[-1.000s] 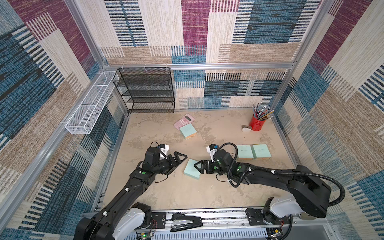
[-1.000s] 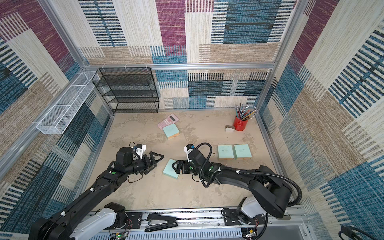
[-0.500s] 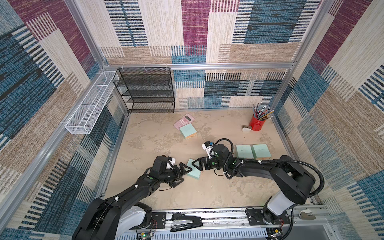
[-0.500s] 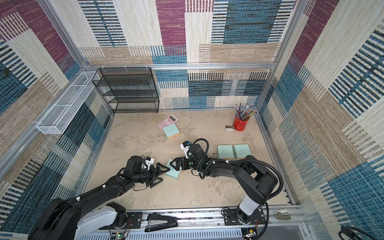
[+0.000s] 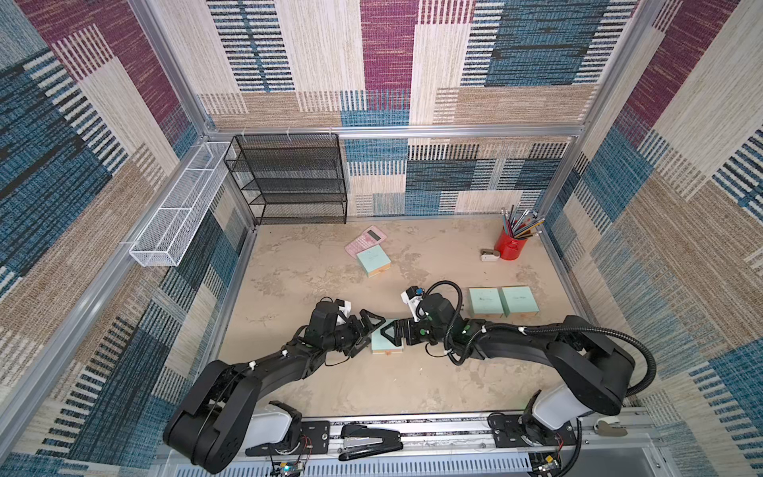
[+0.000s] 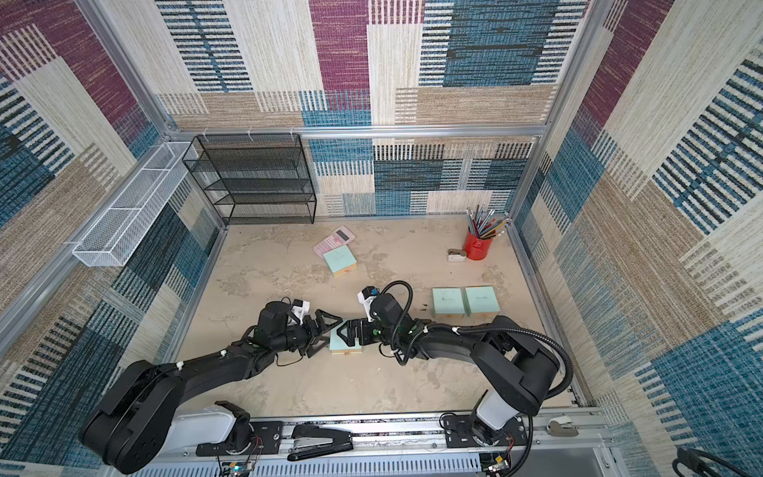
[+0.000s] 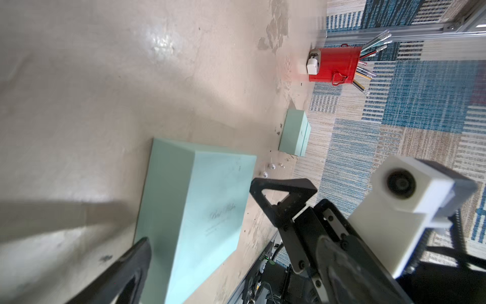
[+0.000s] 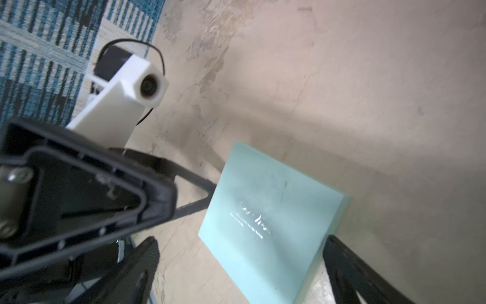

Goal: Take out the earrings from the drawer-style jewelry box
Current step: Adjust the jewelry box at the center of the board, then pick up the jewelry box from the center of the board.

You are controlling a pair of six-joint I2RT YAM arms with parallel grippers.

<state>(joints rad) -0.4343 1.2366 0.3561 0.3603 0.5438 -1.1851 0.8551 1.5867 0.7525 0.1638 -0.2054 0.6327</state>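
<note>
Earrings (image 7: 272,166) lie loose on the worktop (image 5: 289,289) beside the paired boxes (image 5: 486,301), so part looks done, while left pincer (image 7: 198,213) and right pincer (image 8: 271,214), both spread wide and holding nothing, straddle another unopened jewelry box (image 5: 386,345).

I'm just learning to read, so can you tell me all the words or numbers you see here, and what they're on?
No text here is clear enough to quote.
Front mint-green box: a curly script line with smaller print under it, too blurred to read.
Two side-by-side mint-green boxes: faint script on the lids, too small to read.
Pink calculator: keys too small to read.
</note>
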